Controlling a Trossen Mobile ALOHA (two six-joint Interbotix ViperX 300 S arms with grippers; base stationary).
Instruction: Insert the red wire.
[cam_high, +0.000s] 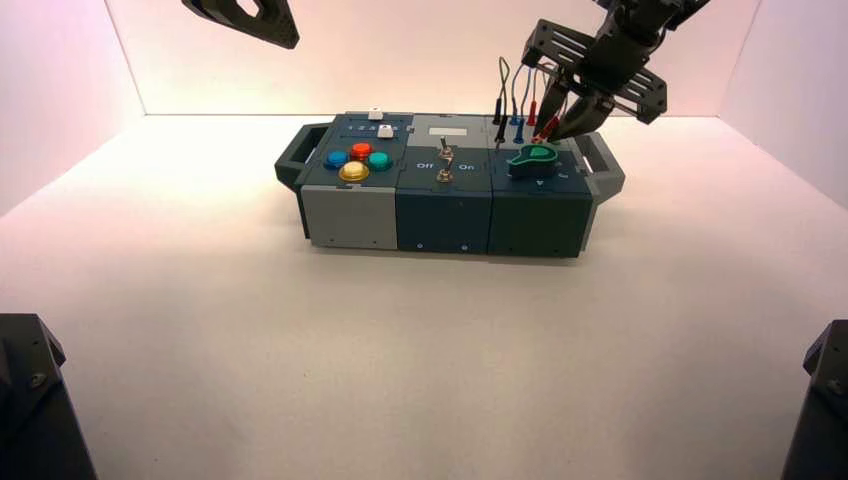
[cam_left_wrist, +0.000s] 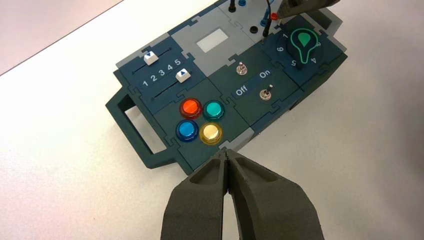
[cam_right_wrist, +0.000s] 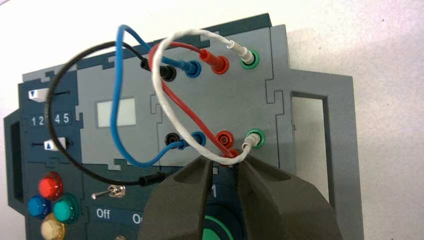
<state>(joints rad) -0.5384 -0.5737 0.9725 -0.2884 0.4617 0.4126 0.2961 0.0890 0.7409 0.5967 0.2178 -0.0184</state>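
Red wire (cam_right_wrist: 192, 116): one plug (cam_right_wrist: 232, 153) half hidden beneath the white cord (cam_right_wrist: 172, 112) at the right gripper (cam_right_wrist: 224, 162), its hold impossible to tell; left gripper (cam_left_wrist: 226, 152), clenched, idles near the box (cam_left_wrist: 200, 85).

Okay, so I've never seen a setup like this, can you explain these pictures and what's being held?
It's a robot with two arms. The high view looks down from behind them; each other view comes from a camera on one arm's wrist.

On the table sits a box with coloured buttons, sliders, switches and a green knob. Wires arch over its back right part. The white wire joins two green sockets.

The right gripper is over that part, at the near end of the red wire, whose far end is in a red socket. Whether it grips that near end, I can't tell. The left gripper waits off to the left, holding nothing.
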